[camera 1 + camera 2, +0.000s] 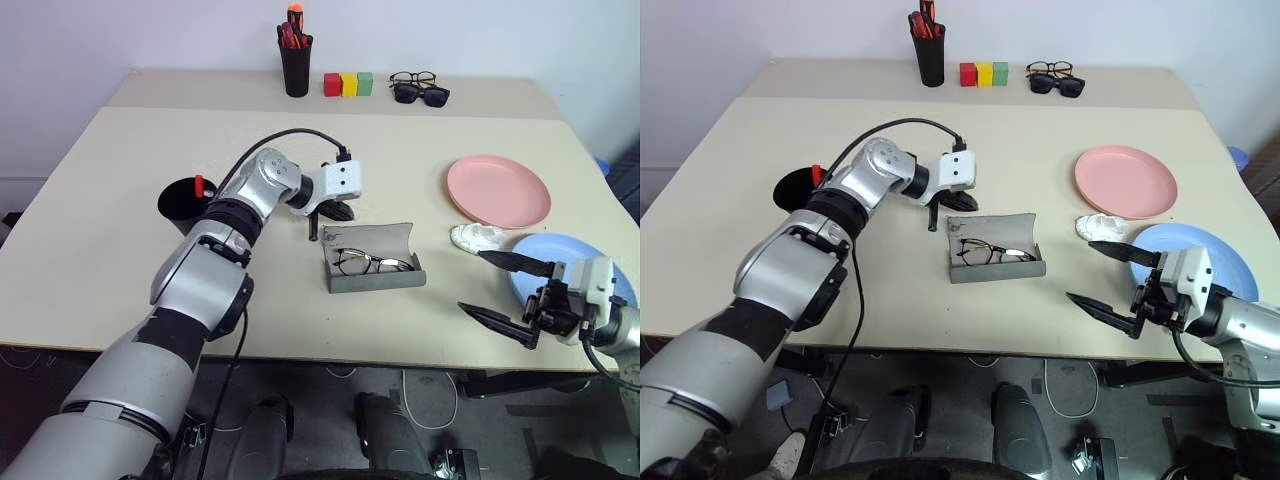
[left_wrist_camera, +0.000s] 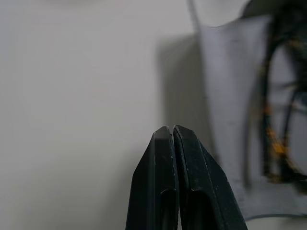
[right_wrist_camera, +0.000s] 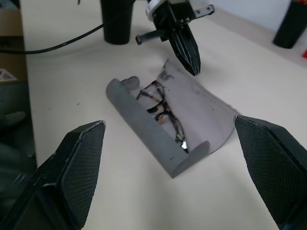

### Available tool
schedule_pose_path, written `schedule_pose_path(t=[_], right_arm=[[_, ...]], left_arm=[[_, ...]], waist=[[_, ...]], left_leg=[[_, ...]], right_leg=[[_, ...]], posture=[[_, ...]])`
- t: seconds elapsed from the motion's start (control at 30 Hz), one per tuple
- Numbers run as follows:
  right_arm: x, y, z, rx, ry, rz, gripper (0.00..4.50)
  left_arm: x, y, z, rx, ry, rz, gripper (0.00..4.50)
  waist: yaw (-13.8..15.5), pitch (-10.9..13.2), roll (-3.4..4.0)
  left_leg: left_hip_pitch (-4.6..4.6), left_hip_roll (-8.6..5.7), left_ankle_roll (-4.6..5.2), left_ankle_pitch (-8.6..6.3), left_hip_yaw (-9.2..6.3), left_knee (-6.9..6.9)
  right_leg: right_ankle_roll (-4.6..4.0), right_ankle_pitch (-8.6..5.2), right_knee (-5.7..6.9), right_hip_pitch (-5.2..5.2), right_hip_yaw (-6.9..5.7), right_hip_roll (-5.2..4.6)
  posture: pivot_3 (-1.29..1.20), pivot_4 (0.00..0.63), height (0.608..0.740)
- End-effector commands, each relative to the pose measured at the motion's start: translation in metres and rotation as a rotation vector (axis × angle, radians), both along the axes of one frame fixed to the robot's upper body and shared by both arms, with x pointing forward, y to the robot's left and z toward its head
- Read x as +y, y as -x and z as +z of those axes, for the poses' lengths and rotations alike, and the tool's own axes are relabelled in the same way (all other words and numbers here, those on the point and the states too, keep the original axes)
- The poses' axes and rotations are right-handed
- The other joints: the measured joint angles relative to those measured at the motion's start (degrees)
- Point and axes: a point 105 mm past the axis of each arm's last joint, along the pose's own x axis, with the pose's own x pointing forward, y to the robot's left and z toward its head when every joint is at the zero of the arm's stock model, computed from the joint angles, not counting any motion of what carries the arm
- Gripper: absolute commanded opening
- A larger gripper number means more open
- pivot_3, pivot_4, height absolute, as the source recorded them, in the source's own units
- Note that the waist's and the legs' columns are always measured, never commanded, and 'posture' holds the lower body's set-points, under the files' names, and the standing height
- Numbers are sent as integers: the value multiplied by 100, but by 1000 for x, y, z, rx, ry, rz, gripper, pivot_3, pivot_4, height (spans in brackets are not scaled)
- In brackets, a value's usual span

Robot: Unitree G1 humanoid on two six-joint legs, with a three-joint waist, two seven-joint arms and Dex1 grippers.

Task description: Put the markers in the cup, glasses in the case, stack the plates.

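You are on the glasses step, and by the look of it nearly through it: the thin black wire-frame spectacles (image 1: 372, 263) already lie inside the flat grey felt-like hinged case (image 1: 372, 262), which stands open near the middle of the pale table (image 1: 120, 200), its lid flap raised on the far side.

Your left gripper (image 1: 336, 211) has its two black fingers pressed together on nothing. It hangs just behind the case's far left corner, tip angled down toward the raised lid, close to it; whether it touches the felt you cannot tell. The next move probably calls for nudging that lid forward and down over the spectacles with the closed fingertips, gently enough that the light case does not slide.

Your right gripper (image 1: 505, 290) holds its fingers wide apart and empty, level, to the right of the case and well clear of it, just at the near edge of the round light blue plastic plate (image 1: 575, 255). The round salmon pink plastic plate (image 1: 498, 190) lies beyond it, unstacked, with a small crumpled white object (image 1: 476, 237) between the two.

The wide black tapered plastic cup (image 1: 182, 203) stands behind your left forearm, a red cap showing at its rim.
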Motion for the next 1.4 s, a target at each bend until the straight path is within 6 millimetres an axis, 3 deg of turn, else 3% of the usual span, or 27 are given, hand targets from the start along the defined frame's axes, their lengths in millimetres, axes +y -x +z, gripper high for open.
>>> schedule_pose_path(t=[0.03,0.33,0.47,0.6,0.67,0.8,0.93,1.03,1.07,1.1,1.13,1.23,1.4], right_arm=[[-1,-2,6,-34,26,9,4400],[-5,-6,1,-17,30,-29,4400],[-16,-13,-12,96,36,-142,4400],[-28,-17,-10,116,-19,-252,4400],[-35,-19,-5,73,-23,-317,4400],[-52,-18,-4,85,-40,-456,4400],[-64,-12,-16,156,-28,-534,4400],[-77,-11,-31,206,21,-624,4400],[-81,-10,-36,229,37,-650,4400],[-83,-9,-39,245,40,-665,4400],[-84,-8,-43,265,45,-678,4400],[-87,-7,-52,316,76,-707,4400],[-95,-6,-66,367,111,-742,4400]], left_arm=[[-9,8,20,50,38,-70,55],[-9,42,-3,237,-58,-264,55],[-7,59,-19,296,-74,-311,55],[-1,71,-31,299,-74,-309,55],[-5,72,-24,240,-11,-303,55],[-26,74,21,77,241,-314,55],[-35,83,44,17,338,-328,55],[-31,97,38,100,305,-362,838],[-31,99,32,118,284,-361,881],[-31,101,28,136,272,-357,1373],[-31,103,26,152,266,-356,1470],[-32,106,23,159,244,-348,2887],[-34,108,24,154,248,-345,2887]], waist=[[-3,0,0],[-19,-2,4],[-18,-3,5],[-19,-8,14],[-15,-9,15],[8,-8,15],[16,-8,14],[-6,-10,17],[-32,-14,24],[-47,-17,28],[-40,-20,35],[-17,-20,35],[-14,-20,36]], left_leg=[[0,0,0,0,0,0],[3,1,0,0,-1,1],[7,1,1,0,-1,1],[14,2,1,0,-3,3],[18,3,1,0,-4,3],[13,3,1,0,-5,11],[9,1,1,0,-9,9],[13,1,1,0,-8,8],[13,2,1,0,-7,8],[17,2,1,1,0,10],[21,4,1,1,1,11],[18,4,1,1,0,10],[15,3,1,1,0,12]], right_leg=[[0,0,0,0,0,0],[-20,13,6,0,1,0],[-22,13,12,1,1,0],[-24,12,17,6,1,1],[-25,12,17,11,1,2],[-25,12,18,11,1,0],[-24,12,13,10,0,-1],[-26,12,15,10,0,0],[-26,12,15,10,0,0],[-44,4,16,10,2,0],[-45,3,15,13,3,2],[-49,4,15,12,3,2],[-50,3,13,12,3,1]], posture=[[0,150,740],[0,150,740],[0,150,740],[0,150,740],[0,150,740],[0,150,740],[0,150,740],[0,150,740],[0,150,740],[0,150,740],[0,150,740],[0,150,740],[0,150,740]])
